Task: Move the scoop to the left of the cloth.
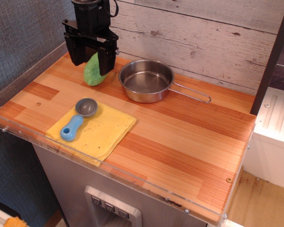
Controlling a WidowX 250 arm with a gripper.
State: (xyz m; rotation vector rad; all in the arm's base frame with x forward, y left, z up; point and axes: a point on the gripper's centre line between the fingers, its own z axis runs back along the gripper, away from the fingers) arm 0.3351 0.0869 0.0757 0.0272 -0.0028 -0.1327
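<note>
1 wooden counter, striped light and reddish planks, w/ a clear plastic edge along the front and left. 1 black gripper hangs over the counter's 11 o'clock corner, its 2 fingers pointing down, spread wide w/ nothing between them; the green veg shows thru the gap behind. 1 steel pan sits at approx 12 o'clock on the counter, round, empty, its wire handle pointing toward 4 o'clock. 1 yellow cloth, square and folded, lies flat near the front-left at abt 8 o'clock, a few dark specks on it, one corner reaching the plastic edge. 1 bumpy green vegetable rests at 9 o'clock of the pan, just beside it, partly hidden by the gripper. 1 scoop: light-blue chunky handle, round grey bowl. It lies on the cloth's 10 o'clock side, handle resting on the yellow fabric and pointing toward 7 o'clock, bowl at the cloth's upper-left edge, partly over bare wood. Scoop is well apart from the gripper, at 6 o'clock of it. Behind the counter: 1 whitewashed plank wall.
</note>
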